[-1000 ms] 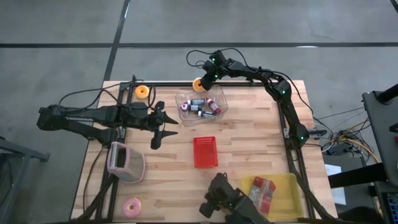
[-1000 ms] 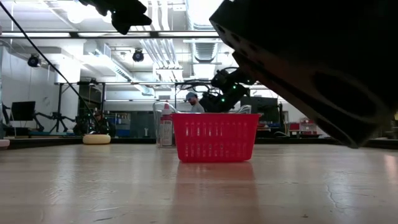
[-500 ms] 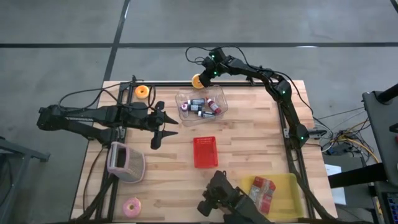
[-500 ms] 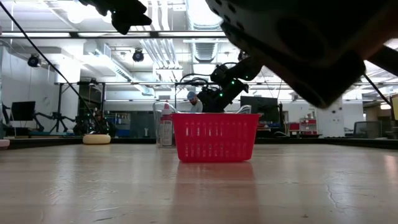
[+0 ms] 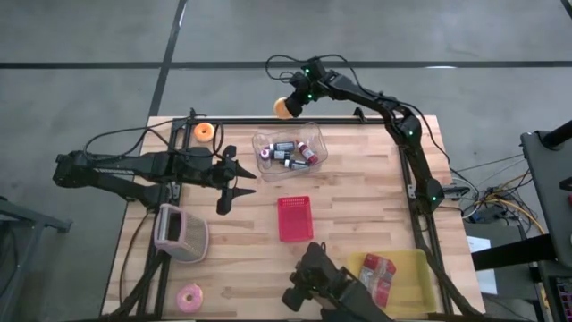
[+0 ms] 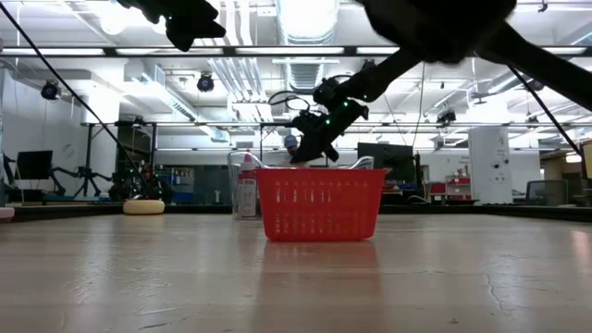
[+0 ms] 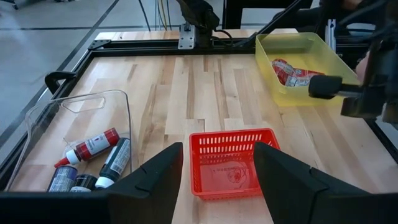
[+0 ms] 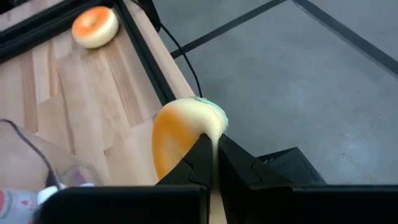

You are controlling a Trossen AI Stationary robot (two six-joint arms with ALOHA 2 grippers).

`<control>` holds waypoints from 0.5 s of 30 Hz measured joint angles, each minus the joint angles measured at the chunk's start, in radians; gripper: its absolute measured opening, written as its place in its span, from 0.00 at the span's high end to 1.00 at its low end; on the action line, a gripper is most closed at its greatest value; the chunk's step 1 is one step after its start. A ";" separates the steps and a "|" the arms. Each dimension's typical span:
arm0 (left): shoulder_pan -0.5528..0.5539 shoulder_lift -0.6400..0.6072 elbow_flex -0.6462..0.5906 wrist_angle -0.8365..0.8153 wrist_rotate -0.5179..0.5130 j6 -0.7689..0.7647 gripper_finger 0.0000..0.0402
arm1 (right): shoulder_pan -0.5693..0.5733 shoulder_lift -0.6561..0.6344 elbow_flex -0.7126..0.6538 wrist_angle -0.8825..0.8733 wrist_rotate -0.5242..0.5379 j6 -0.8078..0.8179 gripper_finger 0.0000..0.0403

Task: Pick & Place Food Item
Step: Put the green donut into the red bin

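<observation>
In the high view, an orange donut [image 5: 283, 106] is pinched by the right gripper [image 5: 290, 104] at twelve o'clock, past the table's far edge. The left gripper [image 5: 234, 186], part open and empty, is seen at nine o'clock. In the right wrist view, the donut [image 8: 180, 134] is clamped between shut fingers [image 8: 200, 163].

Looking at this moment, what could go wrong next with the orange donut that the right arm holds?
1. The right gripper pinches only the edge of the orange donut, so it might slip out.
2. In the high view the donut hangs at the table's far edge; if dropped, it could land on the floor.
3. The clear container of bottles lies on the way to the red basket; a low pass might hit it.
</observation>
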 joint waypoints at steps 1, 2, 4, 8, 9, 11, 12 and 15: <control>0.000 0.000 0.000 0.000 0.000 0.000 0.50 | 0.000 -0.006 0.003 -0.005 -0.001 0.000 0.98; 0.000 0.000 0.000 0.000 0.000 0.000 0.50 | 0.001 -0.012 0.005 -0.014 -0.003 0.000 0.98; 0.000 0.000 0.000 0.000 0.000 0.000 0.50 | 0.003 -0.026 0.012 -0.027 -0.004 0.000 0.98; 0.000 0.000 0.000 0.000 0.000 0.000 0.50 | 0.011 -0.059 0.017 -0.044 -0.012 -0.003 0.98; 0.000 0.000 0.000 0.000 0.000 0.000 0.50 | 0.014 -0.065 0.017 -0.052 -0.012 -0.003 0.98; 0.000 0.000 0.000 0.000 0.000 0.000 0.50 | 0.019 -0.080 0.017 -0.067 -0.012 -0.003 0.98; 0.000 0.000 0.000 0.000 0.000 0.000 0.50 | 0.022 -0.088 0.017 -0.079 -0.012 -0.004 0.98; 0.001 0.000 0.000 0.000 0.000 0.000 0.50 | 0.036 -0.115 0.017 -0.102 -0.012 -0.009 0.98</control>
